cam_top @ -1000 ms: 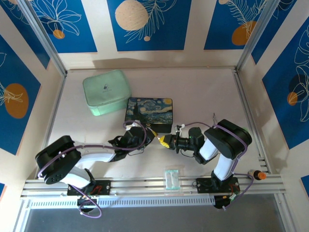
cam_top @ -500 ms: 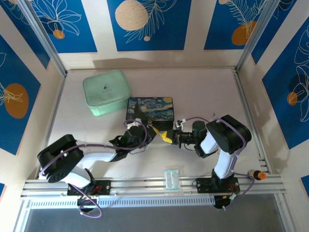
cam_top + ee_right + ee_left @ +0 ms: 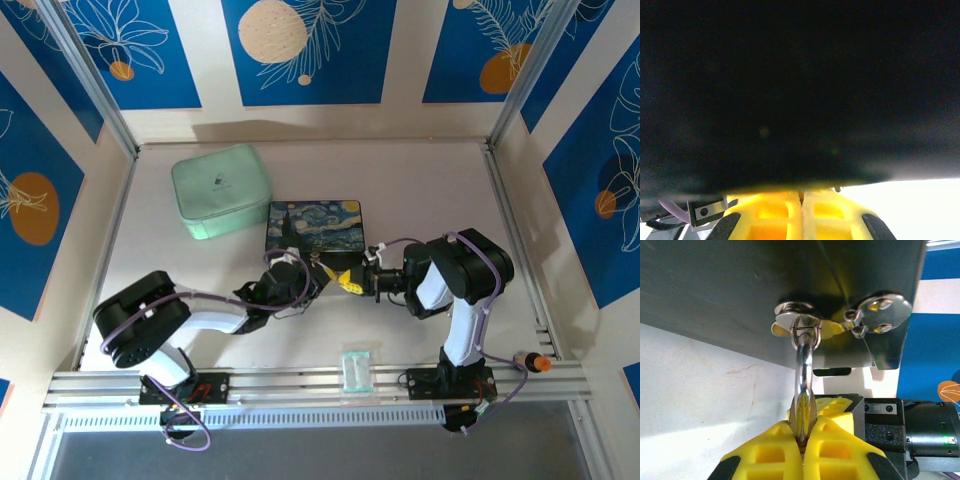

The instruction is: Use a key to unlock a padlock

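In the left wrist view my left gripper [image 3: 803, 432] is shut on the padlock. Its brass body is almost buried between the yellow fingers. The silver shackle [image 3: 804, 365] rises from them and hooks through the ring of the clasp [image 3: 880, 315] on the painted box [image 3: 740, 280]. Just behind the lock are the yellow tips of my right gripper [image 3: 837, 404]. In the right wrist view the right gripper [image 3: 801, 196] is shut tight against the dark box wall [image 3: 790, 90]. It pinches a thin sliver that I take for the key, mostly hidden. From above, both grippers [image 3: 318, 275] [image 3: 347, 282] meet at the box front.
A mint-green case [image 3: 220, 190] sits behind and left of the starry painted box [image 3: 315, 228]. A clear plastic packet [image 3: 355, 370] lies on the front rail between the arm bases. An orange-capped item [image 3: 535, 362] rests at the rail's right end.
The right gripper has moved up and closer to the box front. The left arm's shoulder has swung right. The box has slid slightly to the right.
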{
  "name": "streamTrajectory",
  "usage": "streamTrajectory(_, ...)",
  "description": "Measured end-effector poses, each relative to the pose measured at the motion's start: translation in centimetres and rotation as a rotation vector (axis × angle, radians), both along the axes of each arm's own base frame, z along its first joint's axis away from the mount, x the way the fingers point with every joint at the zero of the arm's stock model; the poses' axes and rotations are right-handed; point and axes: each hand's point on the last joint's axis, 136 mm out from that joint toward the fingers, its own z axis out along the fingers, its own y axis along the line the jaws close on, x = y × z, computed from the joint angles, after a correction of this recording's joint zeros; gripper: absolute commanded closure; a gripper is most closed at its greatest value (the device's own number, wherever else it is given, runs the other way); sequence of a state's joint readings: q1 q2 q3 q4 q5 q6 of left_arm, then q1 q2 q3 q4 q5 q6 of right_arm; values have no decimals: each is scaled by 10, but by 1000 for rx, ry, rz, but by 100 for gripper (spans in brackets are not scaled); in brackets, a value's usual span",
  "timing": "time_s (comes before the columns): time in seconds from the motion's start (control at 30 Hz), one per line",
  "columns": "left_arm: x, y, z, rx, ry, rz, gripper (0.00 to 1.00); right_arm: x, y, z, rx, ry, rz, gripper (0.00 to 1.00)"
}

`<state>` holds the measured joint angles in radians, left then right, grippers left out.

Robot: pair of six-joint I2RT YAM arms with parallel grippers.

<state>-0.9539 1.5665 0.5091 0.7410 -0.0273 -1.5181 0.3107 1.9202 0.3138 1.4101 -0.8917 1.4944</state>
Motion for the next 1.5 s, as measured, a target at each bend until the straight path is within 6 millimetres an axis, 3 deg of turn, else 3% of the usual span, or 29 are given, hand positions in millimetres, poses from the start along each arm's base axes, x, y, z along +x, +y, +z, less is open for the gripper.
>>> streamTrajectory(0.4,-1,-1,1,3,-7,-7,100,2,-1,4,-14,-24,-46,83)
streamTrajectory(0.63,-8,2,4,38,-12,-28,100,4,-8,-4,-60,-22,-124,91)
streamTrajectory(0.83,-7,3,4,41,-16,-27,100,-2,-2,-4,-78,-30,-125,96)
streamTrajectory(1.17,-6,0,-1,48,-9,-34,100,0,-2,3,-150,-55,-192,96)
streamTrajectory(1.3,-6,0,-2,51,-8,-33,100,-3,0,11,-224,-111,-192,81)
streamTrajectory(1.37,-6,2,-4,62,-5,-29,100,-6,3,25,-276,-184,-190,69)
streamTrajectory(1.4,-6,2,-6,68,-5,-29,100,-6,2,32,-302,-224,-197,60)
streamTrajectory(1.5,-6,3,-11,93,-1,-31,100,-9,-5,57,-382,-355,-235,16)
